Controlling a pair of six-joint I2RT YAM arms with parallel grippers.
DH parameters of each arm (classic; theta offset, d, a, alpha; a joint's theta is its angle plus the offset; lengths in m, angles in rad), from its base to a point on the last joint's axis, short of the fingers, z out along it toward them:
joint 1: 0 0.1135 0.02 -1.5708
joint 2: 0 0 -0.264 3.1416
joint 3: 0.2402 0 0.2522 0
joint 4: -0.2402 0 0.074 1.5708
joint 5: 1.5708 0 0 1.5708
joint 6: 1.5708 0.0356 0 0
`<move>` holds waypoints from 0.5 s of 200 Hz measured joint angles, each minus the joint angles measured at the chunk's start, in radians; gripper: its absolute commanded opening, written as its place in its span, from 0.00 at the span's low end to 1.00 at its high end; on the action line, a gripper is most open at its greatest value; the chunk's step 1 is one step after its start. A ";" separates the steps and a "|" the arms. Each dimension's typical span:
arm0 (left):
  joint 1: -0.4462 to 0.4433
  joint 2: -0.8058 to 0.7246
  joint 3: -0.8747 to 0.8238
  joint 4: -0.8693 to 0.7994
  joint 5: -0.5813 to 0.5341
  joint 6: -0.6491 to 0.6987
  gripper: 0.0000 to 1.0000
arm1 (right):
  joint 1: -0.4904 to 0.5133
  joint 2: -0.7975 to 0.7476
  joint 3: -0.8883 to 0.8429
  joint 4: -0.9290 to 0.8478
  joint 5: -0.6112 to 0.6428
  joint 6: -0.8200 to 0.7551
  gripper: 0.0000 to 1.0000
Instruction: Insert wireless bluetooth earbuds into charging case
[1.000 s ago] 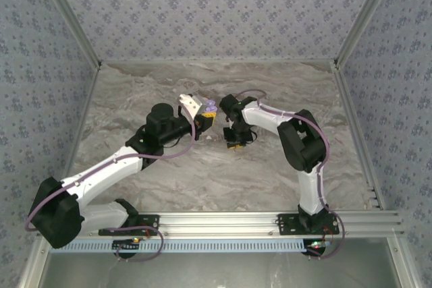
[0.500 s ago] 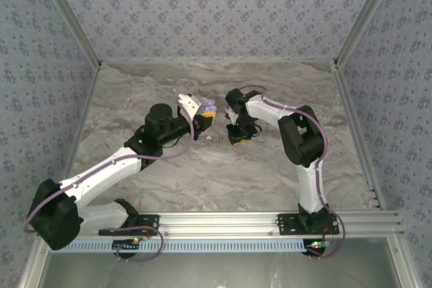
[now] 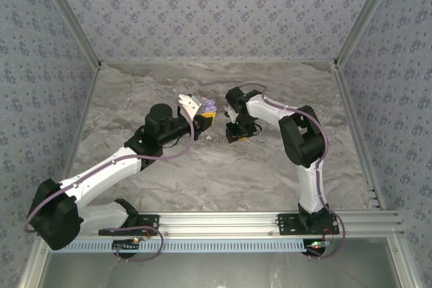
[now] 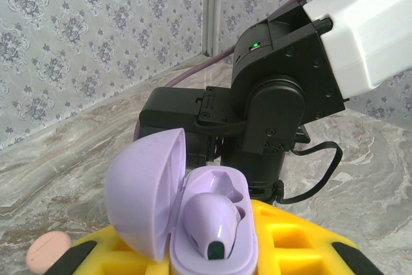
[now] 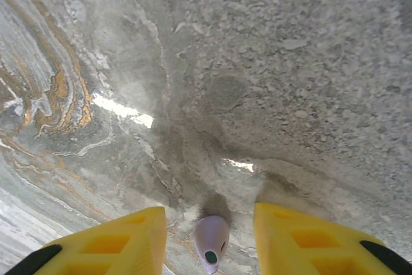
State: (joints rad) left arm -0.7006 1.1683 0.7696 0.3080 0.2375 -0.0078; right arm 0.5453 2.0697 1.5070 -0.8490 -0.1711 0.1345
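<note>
Now the left tool (image 3: 205, 117) is pinching the lilac charging case (image 4: 193, 227) between its yellow fingers (image 4: 309, 236) — the lid (image 4: 143, 191) stands open at the left side, and one earbud (image 4: 212, 220) sits inside the case. The right tool (image 5: 207, 216) is spread over the marble desk (image 5: 270, 62) — a second earbud (image 5: 211, 239) lies on the desk between its two fingers, touching neither of them.

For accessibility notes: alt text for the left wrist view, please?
An open lilac charging case is clamped in the left gripper, with one earbud seated in it and the other slot empty. The right arm stands close behind it, black wrist first, above a marble table.
</note>
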 measured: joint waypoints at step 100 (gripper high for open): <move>0.000 0.000 0.000 -0.021 0.000 0.000 0.07 | 0.016 0.000 0.002 -0.016 0.026 -0.030 0.30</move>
State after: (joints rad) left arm -0.7006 1.1683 0.7696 0.2867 0.2379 -0.0074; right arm 0.5617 2.0701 1.5089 -0.8646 -0.1455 0.1043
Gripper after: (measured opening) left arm 0.220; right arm 0.311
